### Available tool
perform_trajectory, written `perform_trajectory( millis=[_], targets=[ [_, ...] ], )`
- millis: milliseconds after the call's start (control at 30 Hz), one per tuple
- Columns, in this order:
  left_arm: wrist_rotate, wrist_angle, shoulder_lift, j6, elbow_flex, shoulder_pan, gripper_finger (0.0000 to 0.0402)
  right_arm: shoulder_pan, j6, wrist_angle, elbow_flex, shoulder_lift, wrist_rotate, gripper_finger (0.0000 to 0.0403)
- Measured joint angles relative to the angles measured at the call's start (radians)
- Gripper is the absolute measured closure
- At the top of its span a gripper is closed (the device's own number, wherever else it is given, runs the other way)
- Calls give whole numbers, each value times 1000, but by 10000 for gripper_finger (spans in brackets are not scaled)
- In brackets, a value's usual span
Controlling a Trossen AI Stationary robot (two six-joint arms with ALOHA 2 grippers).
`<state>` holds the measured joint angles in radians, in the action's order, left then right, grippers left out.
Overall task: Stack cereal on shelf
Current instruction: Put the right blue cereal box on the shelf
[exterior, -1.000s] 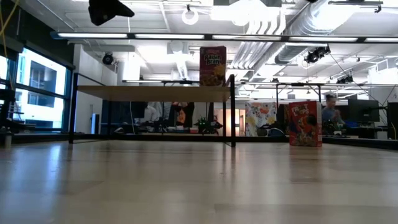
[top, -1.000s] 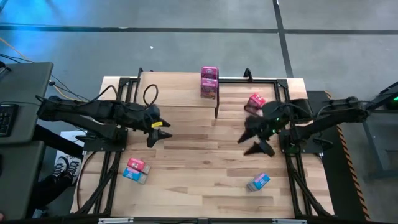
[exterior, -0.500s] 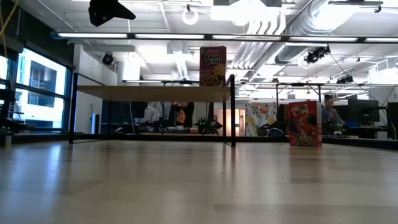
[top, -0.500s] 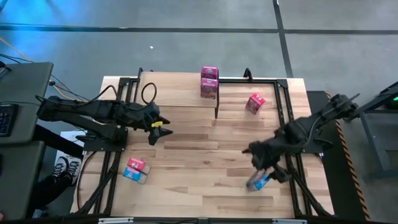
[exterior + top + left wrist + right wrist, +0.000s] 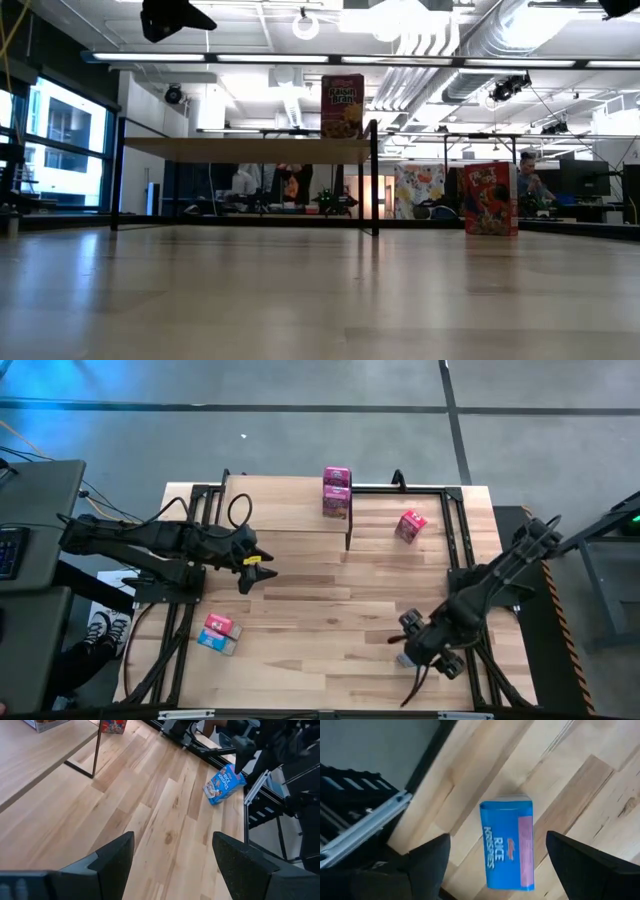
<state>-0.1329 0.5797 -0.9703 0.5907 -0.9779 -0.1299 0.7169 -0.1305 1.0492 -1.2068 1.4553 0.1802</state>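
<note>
1. Score check: the small raised light-wood shelf on black legs at the table's twelve o'clock carries pink cardboard cereal boxes standing at its right end; from above it looks like two, one against the other, but I can't be sure of the count.
2. Off the shelf: one pink-red cereal box stands on the plank table at about two o'clock, just beyond the shelf's right end.
3. Down at eight o'clock, a pink box and a blue box lie touching each other, flat on the planks.
4. At five o'clock, the blue Rice Krispies box lies flat, well in from the table's right edge and the black frame rail.
5. The right pincer hangs right over that blue box, fingers spread wide with nothing between them, the box centred in its wrist view.
6. The left pincer waits at nine o'clock beside the shelf, fingers parted and empty.
7. Judgement: early going, with at least four boxes left to shelve, and the blue one looks next.
8. Room to move: the middle of the table is bare, a clean lane to twelve o'clock. There is room here too, because the rail sits well clear of the box, so the outer finger has enough margin.
9. The shelf's left stretch is bare board.
</note>
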Motion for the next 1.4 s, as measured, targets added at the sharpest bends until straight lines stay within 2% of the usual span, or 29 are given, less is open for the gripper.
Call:
perform_trajectory(
  millis=[133,633,1167,1300,1400],
  targets=[
    [0,0,0,-18,0,0,142,21,-1,4,0,56,-80,84],
    [0,0,0,-37,0,0,142,25,-22,12,0,210,-100,90],
    [1,-3,0,-53,0,0,142,23,-14,23,-28,200,-106,207],
    [68,-49,0,-92,0,0,142,3,4,33,-58,153,-107,226],
    [88,-132,-9,-131,0,-1,142,-39,5,42,-87,101,-148,234]
  ],
)
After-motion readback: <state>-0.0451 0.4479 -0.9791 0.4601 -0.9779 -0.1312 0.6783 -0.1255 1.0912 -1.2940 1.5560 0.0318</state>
